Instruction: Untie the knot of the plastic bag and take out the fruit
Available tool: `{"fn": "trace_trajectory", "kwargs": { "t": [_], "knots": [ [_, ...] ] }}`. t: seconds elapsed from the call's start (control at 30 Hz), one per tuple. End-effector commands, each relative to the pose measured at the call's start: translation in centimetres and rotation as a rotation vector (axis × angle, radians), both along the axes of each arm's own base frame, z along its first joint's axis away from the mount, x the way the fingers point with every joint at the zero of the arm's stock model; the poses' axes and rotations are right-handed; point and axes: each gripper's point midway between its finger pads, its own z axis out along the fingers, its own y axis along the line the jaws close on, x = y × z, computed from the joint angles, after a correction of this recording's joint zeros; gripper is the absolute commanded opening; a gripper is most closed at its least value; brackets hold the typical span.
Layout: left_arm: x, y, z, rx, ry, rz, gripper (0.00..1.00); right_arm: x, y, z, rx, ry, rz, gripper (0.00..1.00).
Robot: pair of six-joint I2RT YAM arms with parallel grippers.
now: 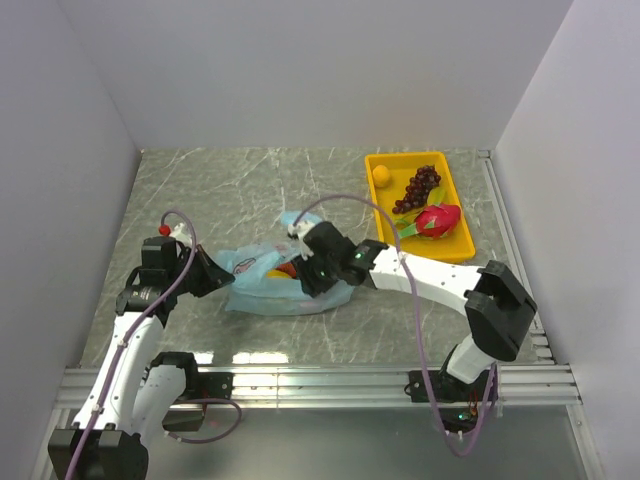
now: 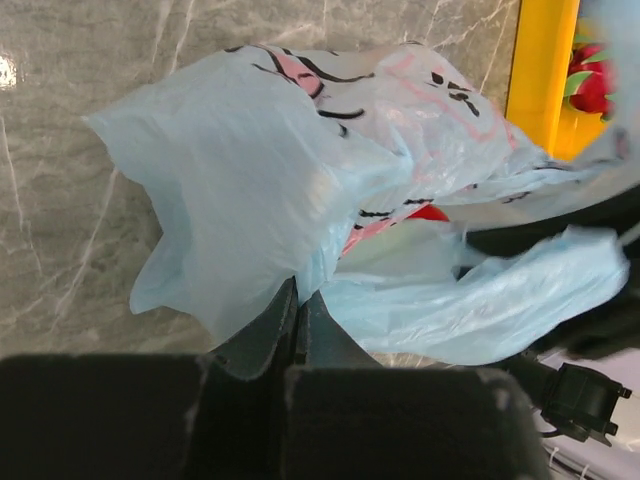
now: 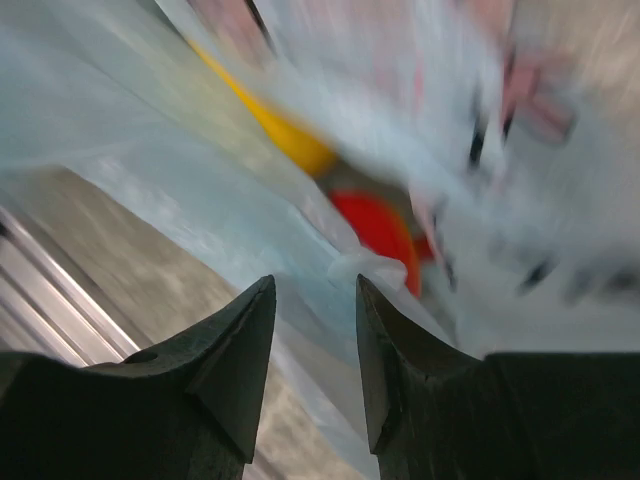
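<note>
Blue crinkly plastic bag (image 1: 260,295) veils red and yellow fruit (image 3: 375,225); left gripper (image 2: 297,295) pinches its nine-o'clock edge tight, right gripper (image 3: 315,285) half-spread at three, seemingly empty; grey marble tabletop (image 1: 220,190) stretches toward twelve.

Nothing legible — dark strokes on the plastic bag (image 2: 250,170).

Yellow tray (image 1: 405,162) far right; grape bunch (image 1: 420,188), dragon fruit (image 1: 438,220) inside.

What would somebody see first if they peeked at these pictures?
A crinkly light blue plastic bag in the middle of the table, with the left claw pinching its edge and the right claw open at its other side. At the back right, a bright yellow tray holds a pink dragon fruit.
</note>
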Motion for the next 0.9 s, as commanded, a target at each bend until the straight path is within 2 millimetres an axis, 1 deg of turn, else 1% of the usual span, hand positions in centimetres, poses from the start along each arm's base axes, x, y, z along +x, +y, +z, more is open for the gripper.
{"fn": "trace_trajectory", "kwargs": {
  "t": [0.0, 0.03, 0.07, 0.1, 0.13, 0.17, 0.2, 0.27, 0.33, 0.4, 0.47, 0.5, 0.6, 0.63, 0.7, 0.73, 0.77, 0.83, 0.87],
  "knots": [
    [0.5, -0.3, 1.2, -0.02, -0.03, 0.004, 0.0, -2.0, -0.5, -1.6, -0.001, 0.043, -0.044, 0.45],
    [0.6, -0.2, 1.2, -0.022, -0.032, 0.01, 0.01, -3.2, -1.1, -2.7, -0.03, 0.067, -0.031, 0.45],
    [0.7, -0.1, 0.8, -0.021, -0.024, 0.019, 0.01, -4.0, -1.2, -3.0, -0.035, 0.078, -0.019, 0.45],
    [0.9, -0.1, 1.1, -0.031, -0.033, 0.033, 0.01, -5.7, -0.8, -2.7, -0.028, 0.083, 0.023, 0.45],
    [1.1, -0.1, 0.9, -0.034, -0.029, 0.046, 0.01, -6.8, -1.1, -3.3, -0.043, 0.098, 0.048, 0.45],
    [1.2, 0.1, 0.6, -0.034, -0.019, 0.06, 0.0, -7.8, -1.0, -3.2, -0.036, 0.115, 0.078, 0.45],
    [1.4, 0.1, 0.6, -0.046, -0.02, 0.074, 0.01, -8.9, -0.8, -3.5, -0.041, 0.132, 0.102, 0.45],
    [1.5, 0.1, 0.0, -0.054, 0.0, 0.089, 0.01, -9.9, -1.2, -4.7, -0.056, 0.168, 0.109, 0.45],
    [1.7, -0.1, 0.2, -0.07, -0.004, 0.089, 0.01, -10.5, -1.3, -5.4, -0.054, 0.194, 0.111, 0.45],
    [1.8, -0.2, 0.7, -0.073, -0.024, 0.085, 0.01, -10.7, -0.9, -5.1, -0.038, 0.197, 0.122, 0.45],
    [2.0, 0.0, 1.5, -0.065, -0.05, 0.087, 0.02, -11.2, -0.2, -4.4, -0.015, 0.21, 0.162, 0.45],
    [2.0, 0.1, 1.6, -0.055, -0.057, 0.089, 0.03, -11.4, -0.1, -4.6, -0.026, 0.217, 0.193, 0.46],
    [2.2, 0.3, 1.9, -0.037, -0.068, 0.085, 0.03, -10.7, 0.5, -2.7, -0.033, 0.192, 0.211, 0.46],
    [2.1, 0.2, 1.9, -0.038, -0.068, 0.079, 0.03, -10.3, 1.1, -1.1, -0.01, 0.17, 0.214, 0.47],
    [1.7, 0.2, 1.5, -0.031, -0.058, 0.067, 0.0, -9.3, 1.6, 1.7, 0.025, 0.108, 0.198, 0.48],
    [1.6, 0.2, 1.2, -0.027, -0.05, 0.065, 0.0, -8.5, 2.1, 3.9, 0.049, 0.073, 0.179, 0.52],
    [1.3, 0.2, 0.9, -0.023, -0.039, 0.062, 0.01, -7.4, 2.0, 4.9, 0.047, 0.021, 0.132, 0.53],
    [0.9, 0.2, 0.5, -0.021, -0.022, 0.056, 0.01, -5.8, 2.0, 7.4, 0.088, -0.033, 0.05, 0.54],
    [0.7, 0.0, 0.7, -0.029, -0.025, 0.044, 0.0, -4.8, 1.7, 7.9, 0.094, -0.063, -0.002, 0.54]
  ]
}}
